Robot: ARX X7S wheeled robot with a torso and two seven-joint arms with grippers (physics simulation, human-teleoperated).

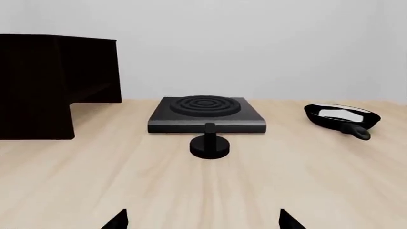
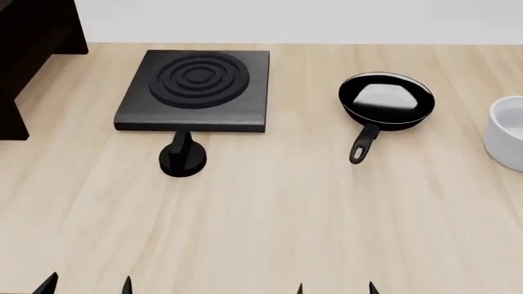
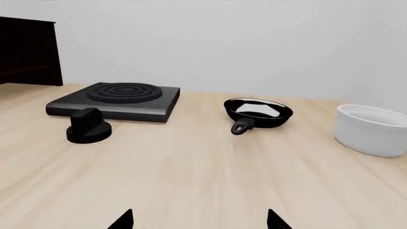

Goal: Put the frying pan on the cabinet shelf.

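The frying pan (image 2: 386, 101) lies on the wooden counter at the right, its handle (image 2: 363, 146) pointing toward me; it also shows as the pan (image 1: 341, 117) and the pan (image 3: 258, 112) in the wrist views. The dark cabinet (image 2: 29, 49) stands at the far left, with its shelf (image 1: 86, 90) seen from the left wrist. My left gripper (image 2: 86, 286) and right gripper (image 2: 335, 289) hover at the near edge, both open and empty, far short of the pan. Only fingertips (image 1: 117, 220) (image 3: 124, 220) show in the wrist views.
A square black hob plate (image 2: 196, 89) with concentric rings sits at centre left, a black knob (image 2: 181, 157) in front of it. A white cup (image 2: 506, 131) stands at the right edge. The bare wooden counter (image 2: 270, 226) spreads before both grippers.
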